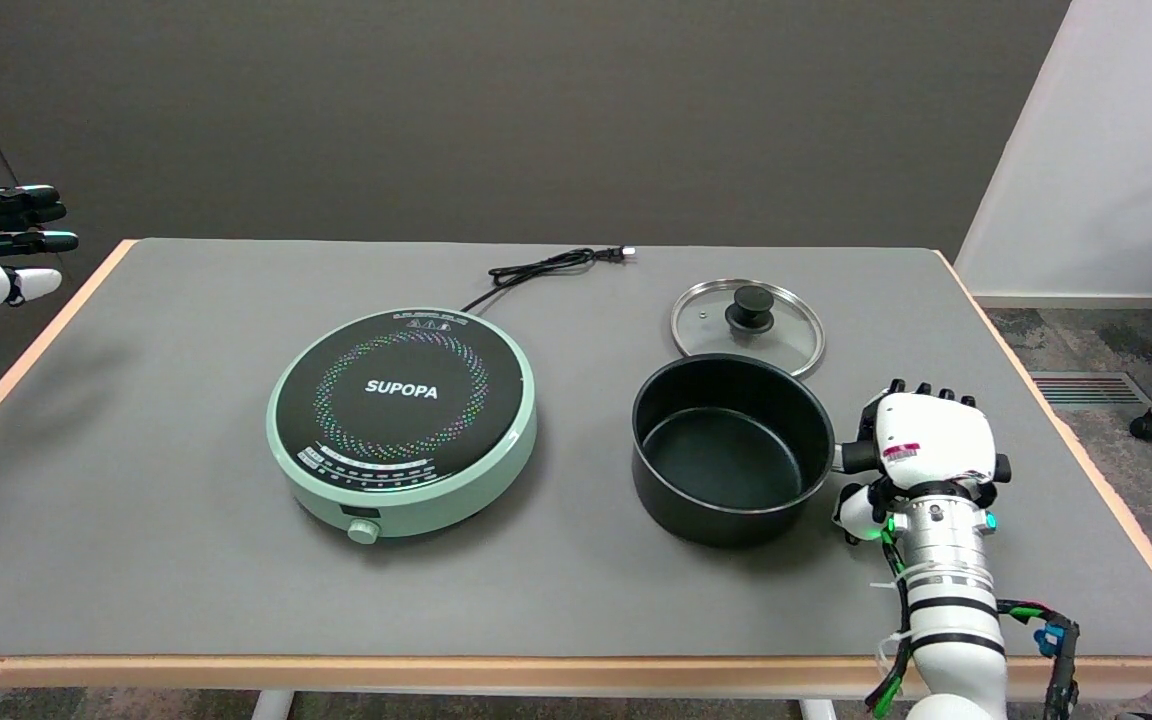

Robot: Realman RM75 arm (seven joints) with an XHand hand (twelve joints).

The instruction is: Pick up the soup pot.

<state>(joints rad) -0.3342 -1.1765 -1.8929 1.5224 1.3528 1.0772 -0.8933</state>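
A: On the table's (136, 560) right half we see the soup pot (731, 450), upright, open-topped, nothing inside, resting on the grey mat.

B: Hand state?

A: We have the right hand (926, 445) just beside the pot's right wall, back of the hand facing the camera, fingers curled forward. The pot's side handle (856, 457) runs under the hand. We can't tell from this angle whether the fingers are actually closed on it.

B: Lid?

A: We see the glass lid (747, 325) lying flat behind the pot, black knob up, its near rim hidden by the pot's far rim.

B: Anything else?

A: We've got the mint-green SUPOPA induction cooker (403, 420) left of the pot, apart from it. Its black power cord (546, 268) trails toward the far edge, plug lying loose.
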